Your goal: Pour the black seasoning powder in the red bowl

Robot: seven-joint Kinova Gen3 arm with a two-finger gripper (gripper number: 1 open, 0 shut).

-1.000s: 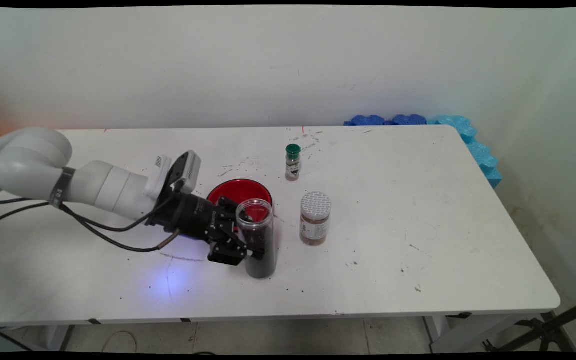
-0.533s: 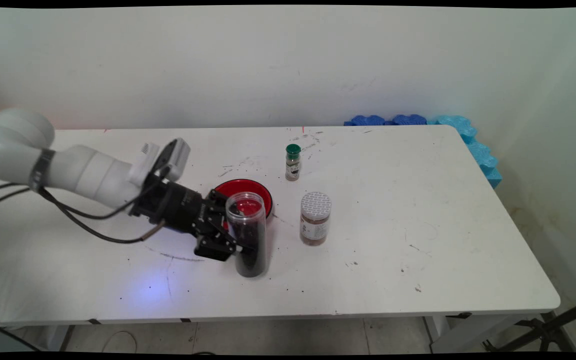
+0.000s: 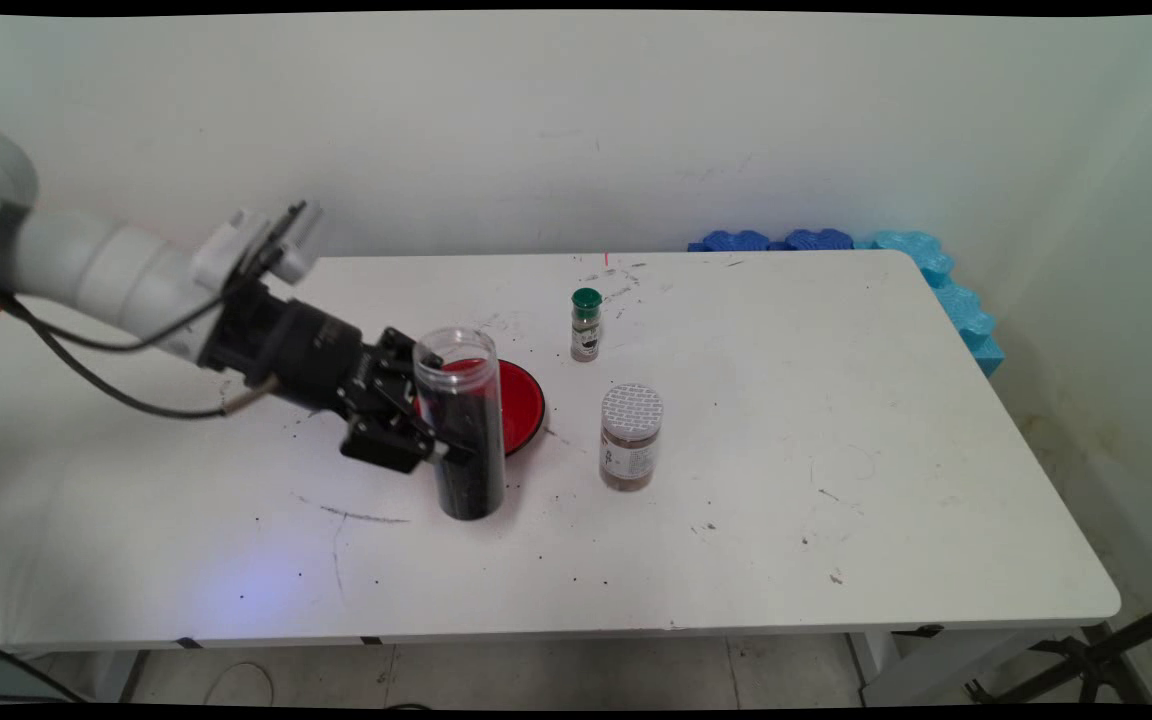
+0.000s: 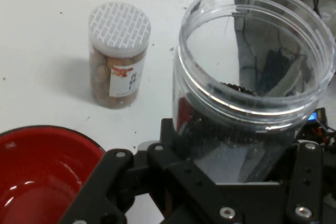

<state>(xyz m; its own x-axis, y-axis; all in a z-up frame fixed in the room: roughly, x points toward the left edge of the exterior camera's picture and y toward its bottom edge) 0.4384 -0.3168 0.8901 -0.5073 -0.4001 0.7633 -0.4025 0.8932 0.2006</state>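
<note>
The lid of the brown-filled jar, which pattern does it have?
The lid has a white-and-grey brick pattern, clearest in the hand view.

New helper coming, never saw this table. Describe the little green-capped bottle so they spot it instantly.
On the white table, look behind the red bowl, toward the wall. The green-capped bottle stands there alone, upright, smaller and slimmer than the white-lidded jar nearer the front.

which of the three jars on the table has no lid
The clear jar of dark grains in the gripper; the green-capped bottle and white-lidded jar are closed.
</note>
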